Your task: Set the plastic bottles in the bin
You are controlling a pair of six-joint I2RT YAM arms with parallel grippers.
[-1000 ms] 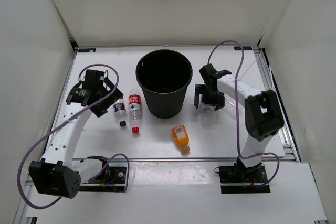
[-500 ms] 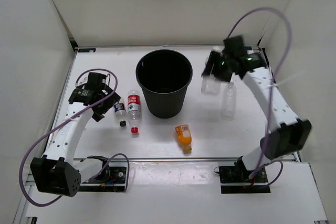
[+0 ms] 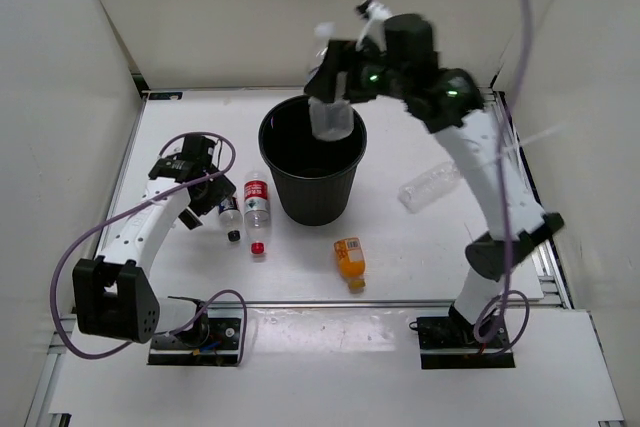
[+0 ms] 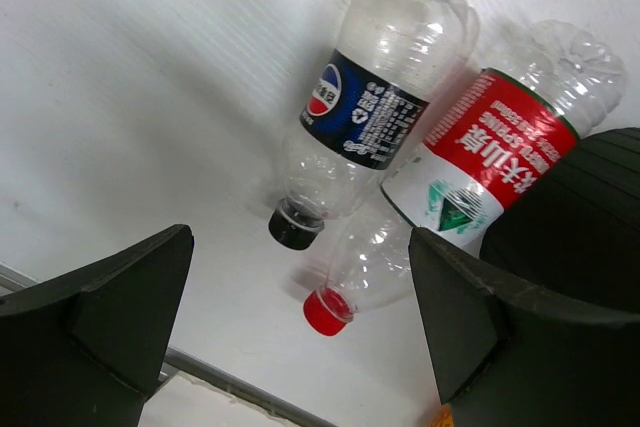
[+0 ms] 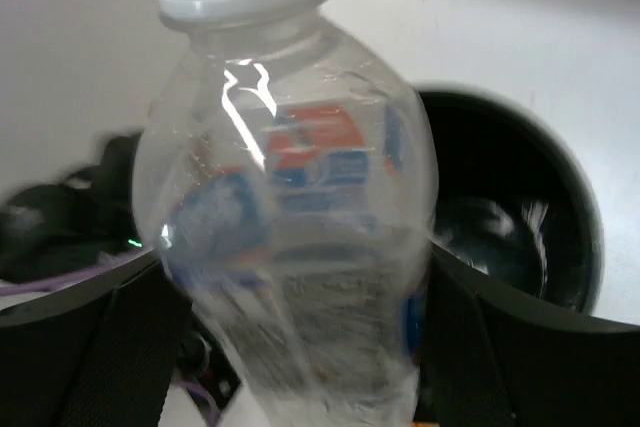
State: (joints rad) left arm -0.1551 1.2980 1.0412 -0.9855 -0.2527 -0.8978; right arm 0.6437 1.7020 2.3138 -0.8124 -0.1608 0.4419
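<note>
My right gripper (image 3: 336,85) (image 5: 300,292) hangs high over the round black bin (image 3: 312,197) (image 5: 535,222). It is letting go of a clear white-capped plastic bottle (image 3: 328,115) (image 5: 290,197) that fills the gap between both fingers above the bin's mouth. To the left of the bin, a dark-label bottle (image 3: 228,209) (image 4: 365,117) and a red-label bottle (image 3: 257,201) (image 4: 480,162) lie side by side. My left gripper (image 3: 204,193) (image 4: 300,317) is open just above their caps, touching neither. A squat orange bottle (image 3: 346,258) lies in front of the bin, and a clear bottle (image 3: 430,185) to its right.
White walls enclose the table on three sides. In the left wrist view the bin's wall (image 4: 590,207) rises right beside the red-label bottle. Purple cables loop from both arms. The arm bases sit at the near edge.
My right gripper closed on a clear bottle right of the bin, lifted it and swung it left over the bin's mouth. The other clear bottle turned. The left gripper edged toward its two bottles.
</note>
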